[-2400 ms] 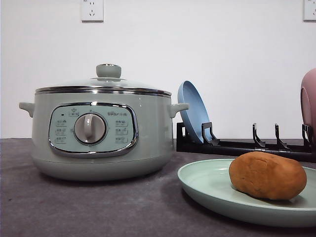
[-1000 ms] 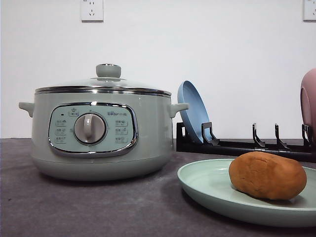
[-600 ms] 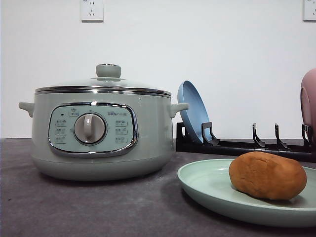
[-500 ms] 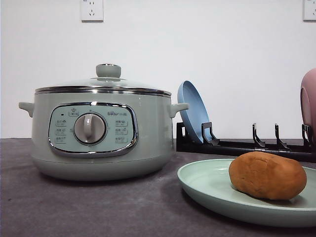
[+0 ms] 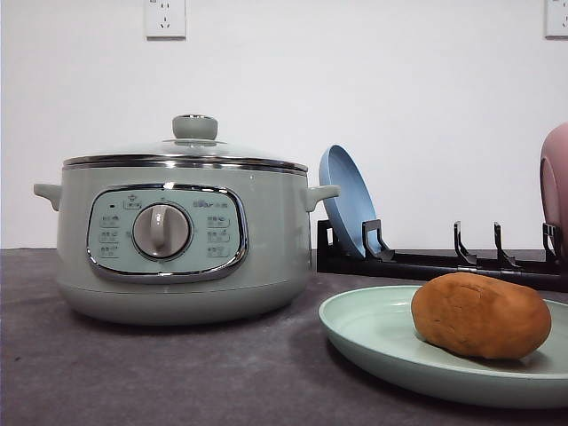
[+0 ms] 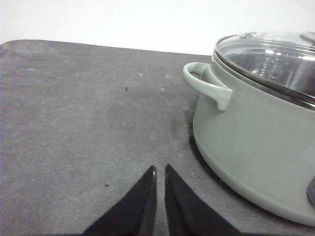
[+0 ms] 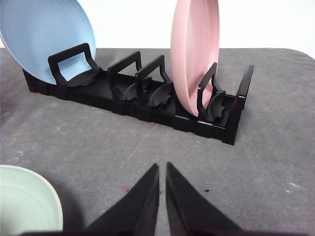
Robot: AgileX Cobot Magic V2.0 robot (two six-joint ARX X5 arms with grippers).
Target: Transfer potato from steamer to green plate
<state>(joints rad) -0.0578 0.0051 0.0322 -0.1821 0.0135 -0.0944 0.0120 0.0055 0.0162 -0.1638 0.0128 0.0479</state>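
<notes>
The potato lies on the green plate, which sits at the front right of the grey surface. The steamer stands to the left of the plate with its glass lid on. Behind the plate, toward the back edge, a black rack holds a blue plate and a pink dish upright. The left gripper hangs clenched and empty well short of the steamer's side handle. The right gripper is likewise clenched, grasping nothing, in front of the rack.

Steamer: glossy sage body, chrome rim, glass lid. Green plate smooth, glossy. Potato matte, bumpy. Tabletop matt grey, cloth-like. Rack black plastic.
</notes>
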